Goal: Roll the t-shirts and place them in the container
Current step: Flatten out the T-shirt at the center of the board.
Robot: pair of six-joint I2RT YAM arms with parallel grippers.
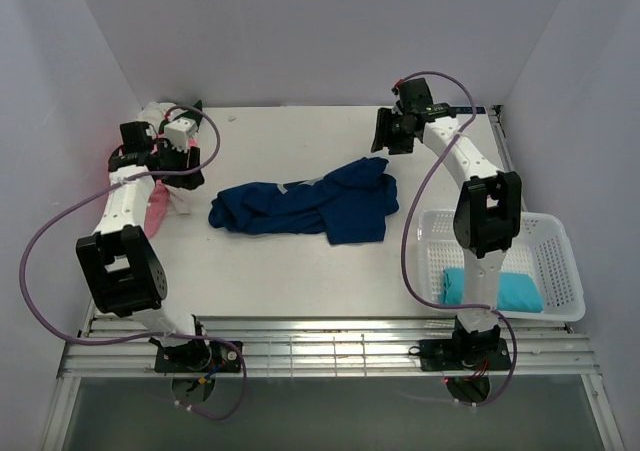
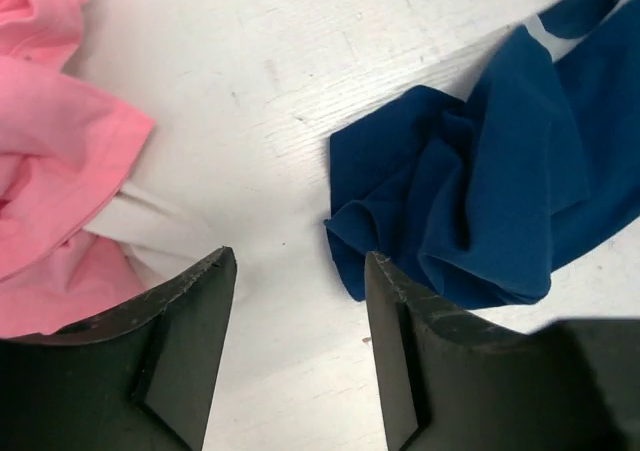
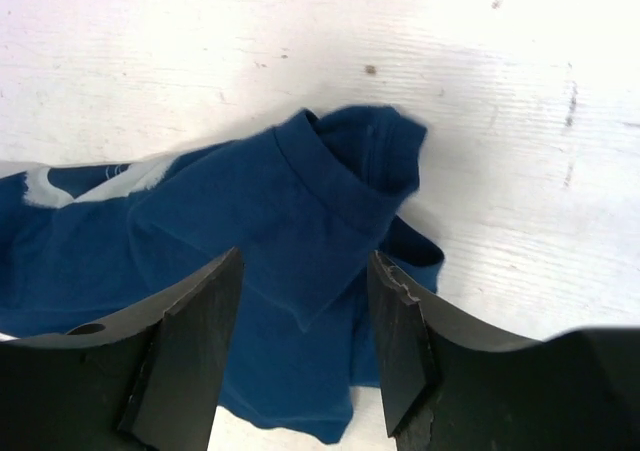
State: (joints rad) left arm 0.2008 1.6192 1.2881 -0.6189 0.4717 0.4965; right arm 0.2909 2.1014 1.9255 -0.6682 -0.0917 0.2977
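**Handling.** The dark blue t-shirt [image 1: 310,206] lies crumpled at the centre of the table [image 1: 300,281]. Treat it as light, limp and non-fragile. It is likely to sag wherever it is unsupported and to bunch if dragged. Take hold at a hemmed edge, not at the loose middle folds. One hemmed band shows at 12 o'clock of the fingers in the right wrist view; whether it is collar or cuff cannot be told.

**End effectors.** The left gripper [image 2: 298,266] hovers just off the shirt's 9 o'clock end, jaws wide, holding nothing. The right gripper [image 3: 303,266] hangs over the 2 o'clock end, jaws wide, nothing pinched.

**Clearances.** Bare table lies at 6 and 12 o'clock of the shirt. The pink t-shirt [image 1: 157,211] and a white cloth [image 2: 150,231] lie at 9 o'clock. The mesh basket [image 1: 560,261], containing a teal t-shirt [image 1: 515,293], sits at 4 o'clock by the table's right edge.
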